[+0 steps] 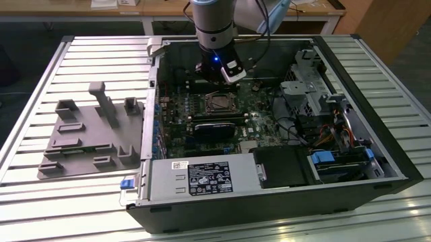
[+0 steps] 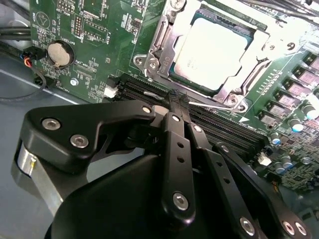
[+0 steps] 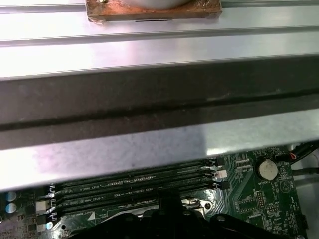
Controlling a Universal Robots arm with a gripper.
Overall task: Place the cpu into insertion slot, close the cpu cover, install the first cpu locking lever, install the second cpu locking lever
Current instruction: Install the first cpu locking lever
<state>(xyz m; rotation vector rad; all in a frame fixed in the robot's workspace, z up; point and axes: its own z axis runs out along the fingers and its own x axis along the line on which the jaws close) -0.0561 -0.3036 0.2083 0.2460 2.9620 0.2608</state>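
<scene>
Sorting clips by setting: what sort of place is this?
Probably a robotics lab workbench: an open computer case lies on a slatted metal table, a grey fixture plate beside it, wooden desks behind.

Exterior view overlooks the case [image 1: 269, 209]; both wrist views closely share motherboard [image 2: 94, 35] [image 3: 249, 199].

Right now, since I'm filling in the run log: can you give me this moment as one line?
cpu seated in socket | cpu cover down over it | gripper shut, tips at thin locking lever beside socket
</scene>
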